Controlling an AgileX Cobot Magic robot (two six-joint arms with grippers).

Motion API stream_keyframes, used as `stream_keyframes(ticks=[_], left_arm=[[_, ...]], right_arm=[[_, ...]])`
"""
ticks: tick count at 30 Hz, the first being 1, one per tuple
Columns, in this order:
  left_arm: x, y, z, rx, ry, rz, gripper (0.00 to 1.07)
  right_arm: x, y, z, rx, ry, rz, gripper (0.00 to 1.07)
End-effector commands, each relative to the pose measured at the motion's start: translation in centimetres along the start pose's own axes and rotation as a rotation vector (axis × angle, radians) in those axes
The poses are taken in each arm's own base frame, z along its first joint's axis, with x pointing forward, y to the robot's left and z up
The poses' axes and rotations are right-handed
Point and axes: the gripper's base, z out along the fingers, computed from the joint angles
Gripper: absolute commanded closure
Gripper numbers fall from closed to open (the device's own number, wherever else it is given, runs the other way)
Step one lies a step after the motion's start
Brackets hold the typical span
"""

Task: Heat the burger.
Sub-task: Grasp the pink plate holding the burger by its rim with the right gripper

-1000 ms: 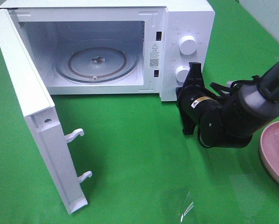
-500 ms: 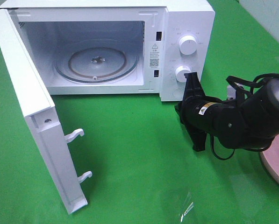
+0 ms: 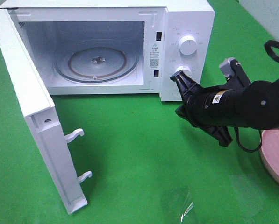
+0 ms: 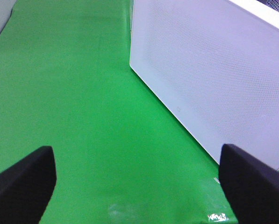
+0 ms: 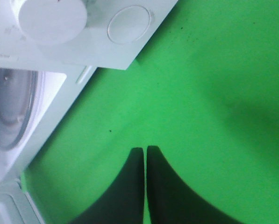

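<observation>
Green cloth covers the work surface, and a white microwave oven stands at its far side. Its door is swung fully open toward the left, with two white latch hooks projecting from the free edge. The cavity holds only a glass turntable. A white warning label with a triangle symbol and a code square sits on the frame beside the cavity, its print too small to read. Faint markings ring the upper knob and the lower knob, also illegible. A small yellow sticker on the right arm's black wrist housing cannot be read. The right gripper hangs over the cloth just in front of the control panel, its two black fingers pressed together with nothing between them. The left gripper shows only in its own wrist view, fingers spread wide apart and empty, facing a smooth, pale panel. A pink plate lies at the right edge of the cloth, partly behind the right arm. A scrap of clear film lies on the near cloth. The burger is not visible in any of the three views, so neither its location nor its appearance can be reported.
</observation>
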Motion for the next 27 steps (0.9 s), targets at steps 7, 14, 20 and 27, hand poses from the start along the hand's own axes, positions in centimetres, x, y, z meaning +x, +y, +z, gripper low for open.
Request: stream_keyframes(ticks=[7,14,20,27], left_arm=[[0.1,0.0,0.0,0.006,0.002,-0.001,0.20],[0.1,0.0,0.0,0.006,0.002,-0.001,0.20],[0.1,0.0,0.0,0.006,0.002,-0.001,0.20],[0.1,0.0,0.0,0.006,0.002,-0.001,0.20]], right_arm=[[0.5,0.0,-1.9,0.086,0.134,-0.338,1.05],[0.0,-0.9,-2.8,0.166,0.232,-0.507,1.04],[-0.8,-1.4,-3.2,0.273,0.367,-0.673,1.03],[-1.6,-0.7,-3.9,0.362,0.509,-0.874,1.01]])
